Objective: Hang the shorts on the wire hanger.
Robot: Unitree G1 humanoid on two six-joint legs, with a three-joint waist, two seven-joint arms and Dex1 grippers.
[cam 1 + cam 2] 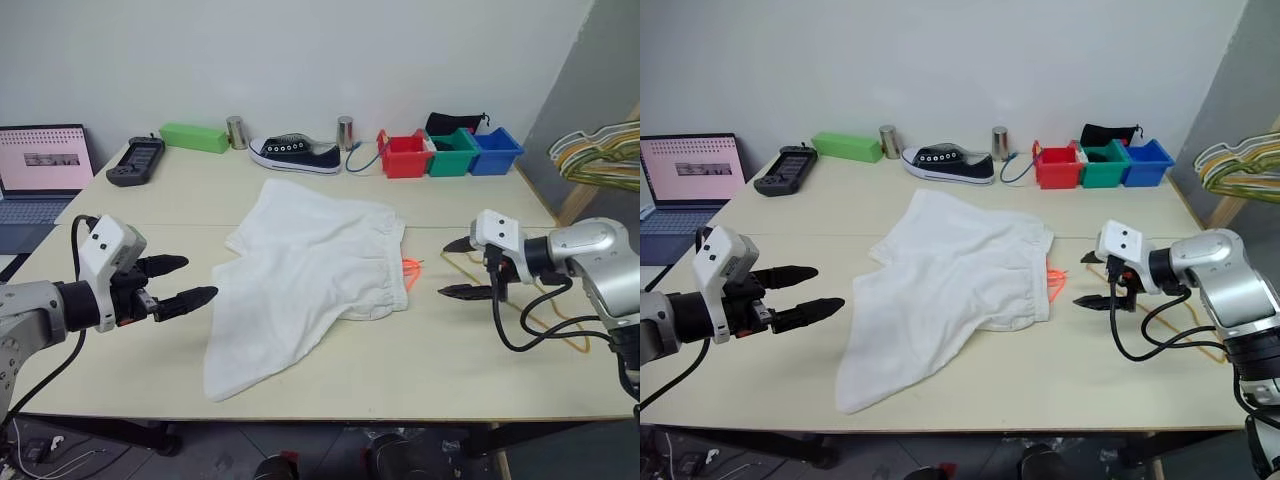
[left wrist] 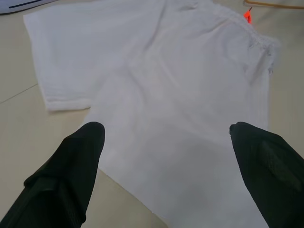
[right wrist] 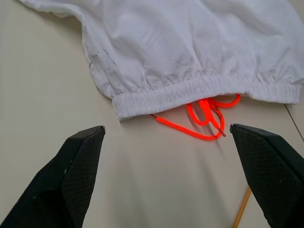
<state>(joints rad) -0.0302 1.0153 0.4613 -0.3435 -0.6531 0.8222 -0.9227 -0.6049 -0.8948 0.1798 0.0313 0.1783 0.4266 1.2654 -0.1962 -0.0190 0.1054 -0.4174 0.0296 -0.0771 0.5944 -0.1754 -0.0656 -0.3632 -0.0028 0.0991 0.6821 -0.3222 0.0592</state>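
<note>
From the head camera's left eye, three small bins stand in a row at the table's (image 1: 420, 360) far edge: a red bin (image 1: 405, 157), a green bin (image 1: 453, 155) and a blue bin (image 1: 497, 152), with a black pouch (image 1: 455, 122) behind them (what the bins hold cannot be made out). The shorts (image 1: 305, 280) lie spread and rumpled mid-table, waistband toward the robot's right. The left gripper (image 1: 185, 282) hovers just off the cloth's left edge, fingers apart and holding nothing; the right gripper (image 1: 465, 268) hangs just beyond the waistband, likewise spread and empty. The wire hanger (image 1: 560, 330) lies flat on the table under the right arm, partly hidden by it.

The right eye adds little beyond a clearer look at the bunch of hangers (image 1: 1240, 165) at the right edge, a sneaker (image 1: 950, 165), a green box (image 1: 847, 147) and a laptop (image 1: 685, 190).

The left wrist camera looks between its spread fingertips (image 2: 71, 175) onto the white fabric, with a scrap of orange drawstring at the far corner.

The right wrist camera alone shows the gathered waistband close up, the neon-orange drawstring (image 3: 206, 116) looped on the tabletop just outside it, and a sliver of the tan wire hanger near one fingertip.
</note>
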